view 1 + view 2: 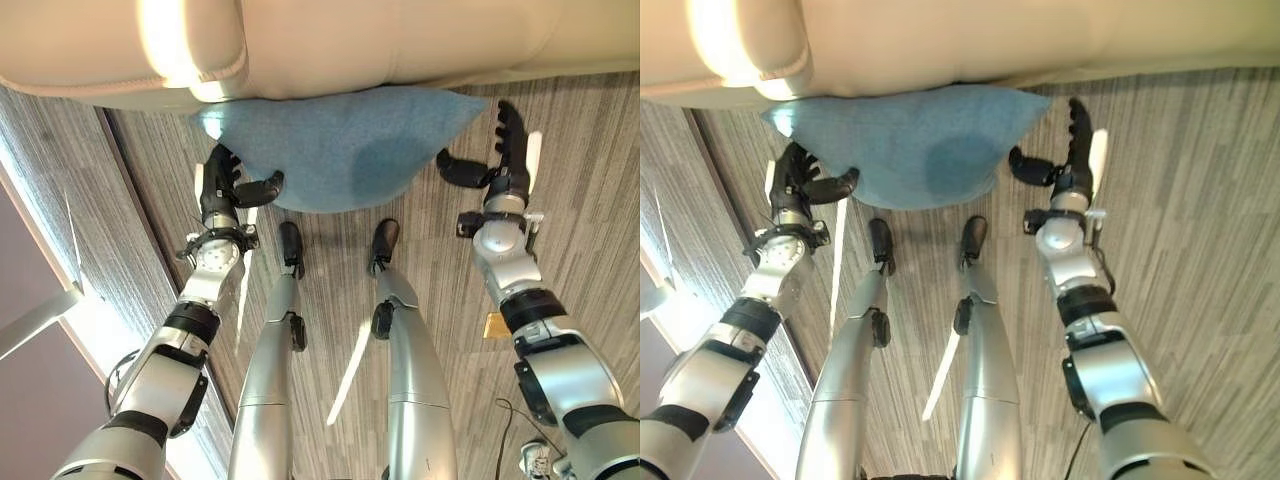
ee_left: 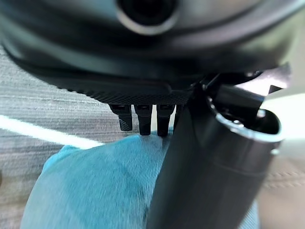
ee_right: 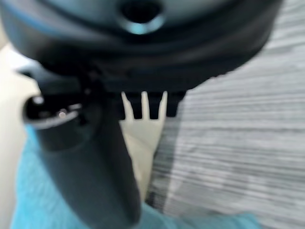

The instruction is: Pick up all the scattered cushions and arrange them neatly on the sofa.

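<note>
One soft blue fabric cushion (image 1: pixel 345 150) lies on the grey striped carpet (image 1: pixel 580 130), its far edge tucked against the front of the cream leather sofa (image 1: pixel 400 40). My worry is a lopsided lift: if only one side bites, the cushion could sag, twist and slide out, or catch under the sofa's edge. My left hand (image 1: pixel 222 185) is at the cushion's left corner, thumb hooked against the fabric, fingers relaxed rather than clenched. My right hand (image 1: pixel 505 150) stands just right of the cushion, fingers straight, thumb reaching toward it, holding nothing.

Blue cushion (image 1: pixel 340 145) on floor against cream sofa (image 1: pixel 350 45)
</note>
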You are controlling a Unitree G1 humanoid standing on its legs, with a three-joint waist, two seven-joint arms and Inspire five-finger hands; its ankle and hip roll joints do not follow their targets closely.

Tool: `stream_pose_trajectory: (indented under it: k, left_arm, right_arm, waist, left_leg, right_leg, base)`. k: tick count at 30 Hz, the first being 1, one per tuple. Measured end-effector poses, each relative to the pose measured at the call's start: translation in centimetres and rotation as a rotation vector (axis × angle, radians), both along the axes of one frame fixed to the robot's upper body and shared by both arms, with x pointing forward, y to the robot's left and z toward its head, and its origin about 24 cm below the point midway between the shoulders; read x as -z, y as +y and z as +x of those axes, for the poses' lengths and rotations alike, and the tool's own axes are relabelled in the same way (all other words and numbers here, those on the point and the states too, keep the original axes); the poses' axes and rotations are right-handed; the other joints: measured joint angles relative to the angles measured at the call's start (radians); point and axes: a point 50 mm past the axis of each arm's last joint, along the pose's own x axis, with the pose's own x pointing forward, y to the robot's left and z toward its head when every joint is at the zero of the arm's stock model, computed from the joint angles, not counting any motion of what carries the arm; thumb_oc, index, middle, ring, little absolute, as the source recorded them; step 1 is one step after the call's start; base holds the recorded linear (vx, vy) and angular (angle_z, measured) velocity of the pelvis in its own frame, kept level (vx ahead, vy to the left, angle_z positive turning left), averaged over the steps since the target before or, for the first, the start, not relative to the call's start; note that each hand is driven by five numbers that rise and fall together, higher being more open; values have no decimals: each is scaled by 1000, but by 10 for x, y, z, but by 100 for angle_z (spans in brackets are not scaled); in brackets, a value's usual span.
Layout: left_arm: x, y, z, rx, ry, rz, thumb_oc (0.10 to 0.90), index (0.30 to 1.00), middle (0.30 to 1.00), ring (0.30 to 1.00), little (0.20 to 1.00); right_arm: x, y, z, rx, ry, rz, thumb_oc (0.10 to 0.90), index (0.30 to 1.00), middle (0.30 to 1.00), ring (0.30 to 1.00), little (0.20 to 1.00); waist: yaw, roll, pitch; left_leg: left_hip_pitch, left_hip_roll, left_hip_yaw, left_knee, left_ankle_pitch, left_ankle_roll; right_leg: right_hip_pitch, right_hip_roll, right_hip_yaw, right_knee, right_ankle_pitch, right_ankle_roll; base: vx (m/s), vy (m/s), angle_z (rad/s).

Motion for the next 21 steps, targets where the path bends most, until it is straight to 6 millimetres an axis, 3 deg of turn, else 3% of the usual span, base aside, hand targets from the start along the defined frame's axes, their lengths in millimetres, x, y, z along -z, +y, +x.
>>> stream_pose_trajectory:
  k: [10, 18, 21]
  left_arm:
    - [-9, -1, 1, -5, -21, 32, 800, 900, 900, 900, 900]
    - [-4, 7, -1, -35, -18, 27, 800, 900, 900, 900, 900]
    - [1, 14, -3, -80, -8, 0, 800, 900, 900, 900, 900]
  right_arm:
    - [-10, 11, 3, -35, -16, -50, 800, 900, 900, 900, 900]
    - [7, 8, 0, -31, 20, -46, 800, 900, 900, 900, 900]
    - [23, 11, -2, -36, 56, -31, 800, 900, 900, 900, 900]
  waist:
    - [-1, 0, 0]
    - [-2, 0, 0]
    - [-1, 0, -1]
  left_leg:
    - [-11, -5, -12, -17, 18, -4]
    - [-9, -5, -21, -29, 26, -11]
    - [-9, -1, -26, -33, 31, -15]
  right_leg:
    - [-17, -3, -2, 10, -3, 1]
    - [-16, -1, -6, 9, -3, 1]
    - [-16, 2, -12, 9, -3, 1]
  base:
    - [15, -6, 2]
    - [0, 0, 0]
    - [0, 0, 0]
